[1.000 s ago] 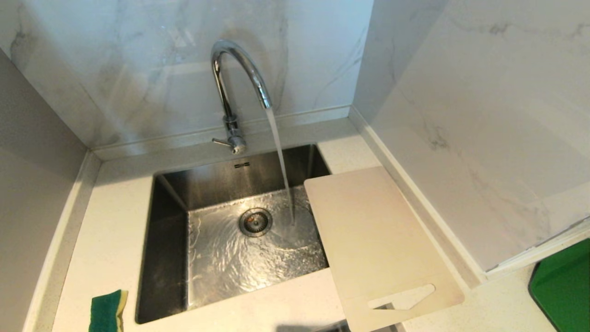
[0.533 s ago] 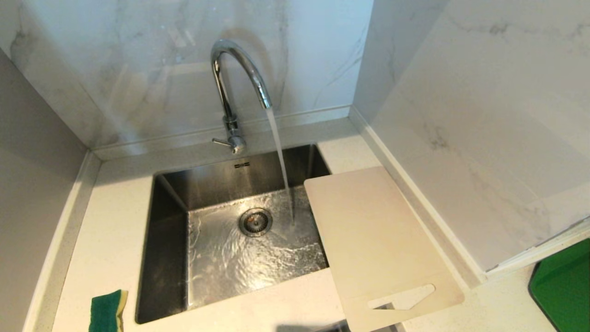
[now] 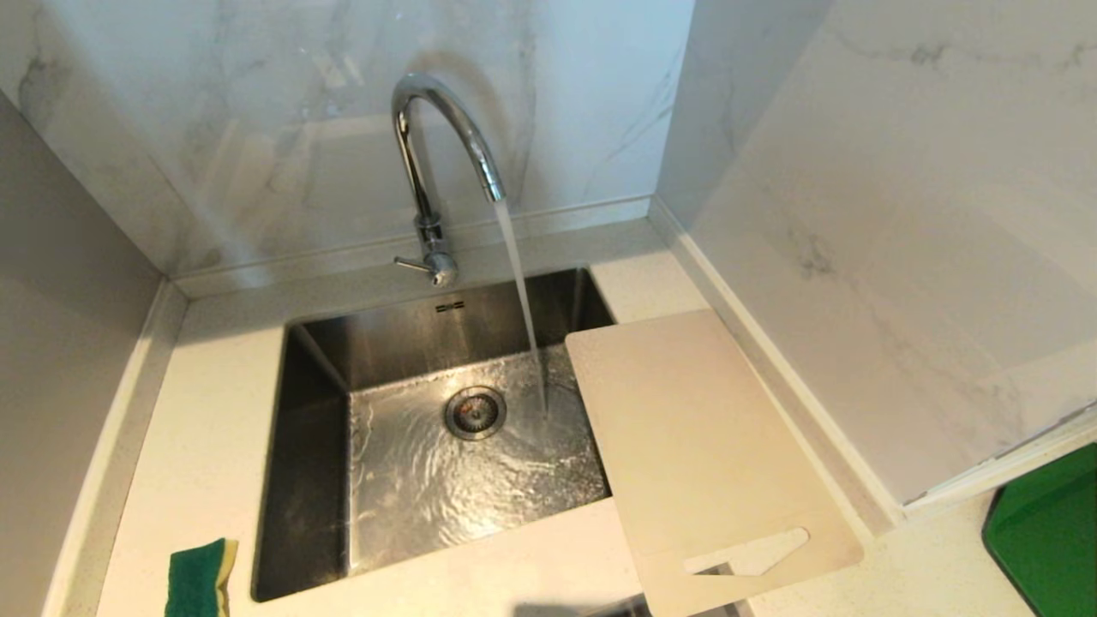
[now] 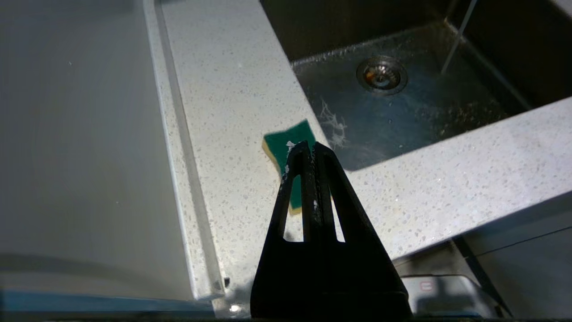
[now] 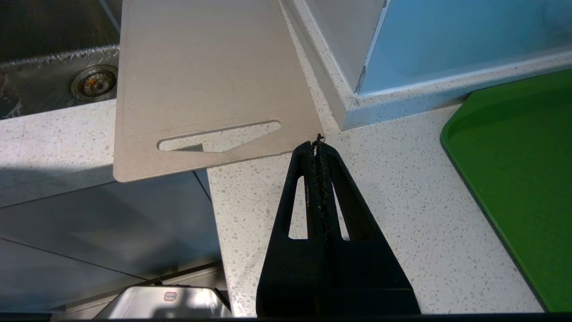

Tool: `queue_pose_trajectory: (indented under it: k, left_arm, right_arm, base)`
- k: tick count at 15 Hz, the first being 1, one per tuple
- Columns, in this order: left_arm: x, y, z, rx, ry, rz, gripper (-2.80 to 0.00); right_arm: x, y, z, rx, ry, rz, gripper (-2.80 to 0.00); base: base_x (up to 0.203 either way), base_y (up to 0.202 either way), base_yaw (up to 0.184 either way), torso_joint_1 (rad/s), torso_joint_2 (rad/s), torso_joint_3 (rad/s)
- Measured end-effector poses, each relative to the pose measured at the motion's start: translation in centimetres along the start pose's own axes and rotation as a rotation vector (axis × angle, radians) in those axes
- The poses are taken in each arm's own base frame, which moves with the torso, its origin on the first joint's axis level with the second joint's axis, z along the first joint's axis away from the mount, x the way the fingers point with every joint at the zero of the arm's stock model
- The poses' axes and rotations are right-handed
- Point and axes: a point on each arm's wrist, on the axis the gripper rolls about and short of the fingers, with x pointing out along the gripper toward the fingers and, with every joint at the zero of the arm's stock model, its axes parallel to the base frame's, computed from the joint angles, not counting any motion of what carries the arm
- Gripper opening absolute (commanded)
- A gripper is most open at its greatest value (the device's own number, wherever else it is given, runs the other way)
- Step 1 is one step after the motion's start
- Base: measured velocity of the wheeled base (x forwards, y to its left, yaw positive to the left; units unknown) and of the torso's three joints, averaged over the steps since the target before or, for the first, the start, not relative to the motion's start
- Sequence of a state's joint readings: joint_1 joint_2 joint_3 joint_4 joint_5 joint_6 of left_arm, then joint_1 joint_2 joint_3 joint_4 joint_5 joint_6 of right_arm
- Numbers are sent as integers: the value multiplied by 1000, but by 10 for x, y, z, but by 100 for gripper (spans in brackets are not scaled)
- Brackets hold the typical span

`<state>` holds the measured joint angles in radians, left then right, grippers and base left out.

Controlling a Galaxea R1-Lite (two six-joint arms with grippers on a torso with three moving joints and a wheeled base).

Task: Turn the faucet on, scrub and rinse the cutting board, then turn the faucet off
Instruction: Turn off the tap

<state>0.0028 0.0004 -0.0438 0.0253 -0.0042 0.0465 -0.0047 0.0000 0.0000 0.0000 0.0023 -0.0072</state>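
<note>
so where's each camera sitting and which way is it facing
Head view: up high, looking forward and down at the faucet, sink and cutting board; neither arm shows.
Left wrist view: behind the shut left gripper, low at the counter's front, facing the sponge and sink.
Right wrist view: behind the shut right gripper, facing the cutting board's slot end and green slab.
Shared: both wrist views and the head view show the sink's drain.

speckled countertop (image 3: 214,446) — sponge (image 3: 199,578), cutting board (image 3: 703,446), green slab (image 3: 1046,540)
</note>
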Motion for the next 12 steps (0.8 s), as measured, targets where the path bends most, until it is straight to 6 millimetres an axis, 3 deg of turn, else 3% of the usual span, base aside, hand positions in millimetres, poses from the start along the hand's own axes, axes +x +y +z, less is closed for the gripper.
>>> queue_pose_trajectory:
  k: [3, 6, 10, 12]
  left_arm:
    - [-10, 1, 43, 68, -51, -34, -280]
    - [-6, 3, 107, 124, -70, -70, -280]
    - [33, 7, 201, 147, -78, -104, -280]
    - [63, 7, 233, 147, -37, -146, -280]
  right_arm:
    - [0, 0, 0, -1, 0, 1, -280]
    - [0, 0, 0, -1, 0, 1, -280]
    - [0, 0, 0, -1, 1, 2, -280]
    - [0, 0, 0, -1, 1, 1, -280]
  base:
    - [0, 0, 0, 0, 0, 0]
    - [0, 0, 0, 0, 0, 0]
    - [0, 0, 0, 0, 0, 0]
    - [0, 0, 0, 0, 0, 0]
